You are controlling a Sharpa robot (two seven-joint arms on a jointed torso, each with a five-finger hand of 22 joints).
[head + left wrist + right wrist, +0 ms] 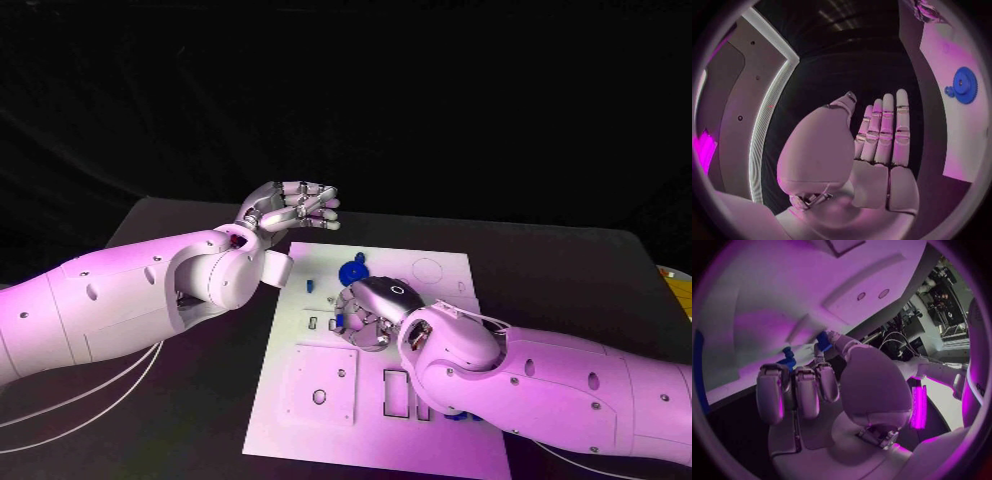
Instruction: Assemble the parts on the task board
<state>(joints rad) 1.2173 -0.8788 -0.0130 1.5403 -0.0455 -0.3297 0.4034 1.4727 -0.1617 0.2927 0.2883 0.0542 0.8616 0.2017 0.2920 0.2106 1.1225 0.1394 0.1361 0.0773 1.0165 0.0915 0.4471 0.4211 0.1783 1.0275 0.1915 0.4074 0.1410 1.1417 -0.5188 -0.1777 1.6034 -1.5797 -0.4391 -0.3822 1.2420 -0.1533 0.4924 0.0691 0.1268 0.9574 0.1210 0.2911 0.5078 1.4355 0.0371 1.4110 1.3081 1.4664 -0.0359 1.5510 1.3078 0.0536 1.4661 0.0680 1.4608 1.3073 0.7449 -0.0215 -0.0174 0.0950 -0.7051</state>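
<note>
Black table: our right hand hovers fingers-down over the task board, holding unclear; left hand, empty with fingers straight, hovers beyond it; blue gear lies on the board.

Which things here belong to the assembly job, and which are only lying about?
Belong to the job:
- task board, the white plate
- blue gear on the board
- small blue parts at the right hand's fingertips
- right hand, raised over the board
- left hand, raised beyond the board's far corner, holding nothing

Just lying about:
- black table
- yellow object at the table's right edge
</note>
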